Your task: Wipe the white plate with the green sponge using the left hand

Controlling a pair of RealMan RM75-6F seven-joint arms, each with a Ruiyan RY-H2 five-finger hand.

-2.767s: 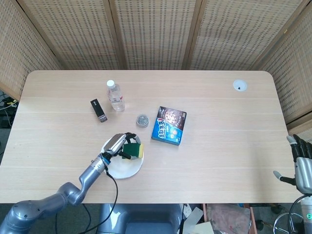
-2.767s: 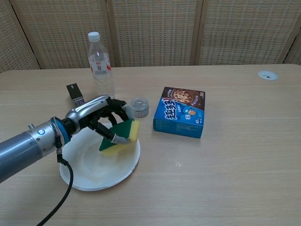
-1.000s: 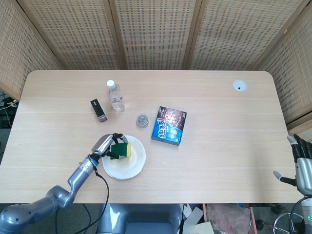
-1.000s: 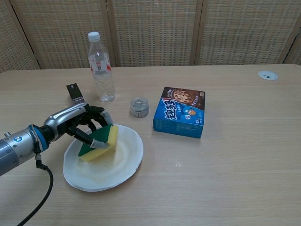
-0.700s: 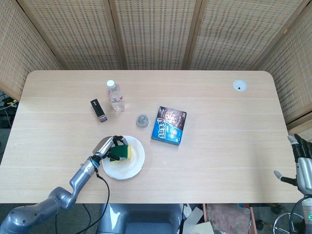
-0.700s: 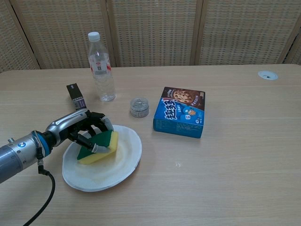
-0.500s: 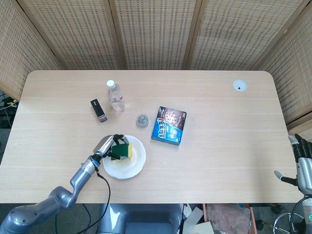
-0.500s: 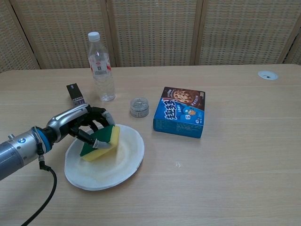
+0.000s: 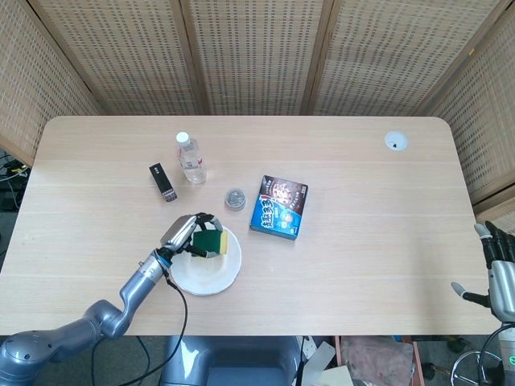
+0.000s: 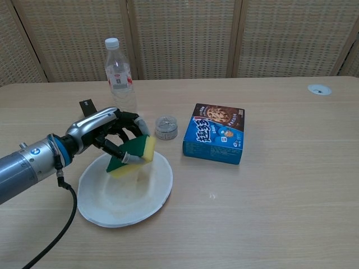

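Wicker screens (image 9: pixel 257 52) behind wooden table (image 9: pixel 362 241).

Head view looks steeply down on the whole tabletop (image 9: pixel 362 241); chest view faces across it, low and near, sharing the white plate (image 10: pixel 148 193).

My left arm reaches in from the lower left of the frame, left hand (image 10: pixel 115 135) curled around the sponge (image 10: pixel 133 153); my right hand (image 9: pixel 497 275) idles at the lower right edge, fingers spread
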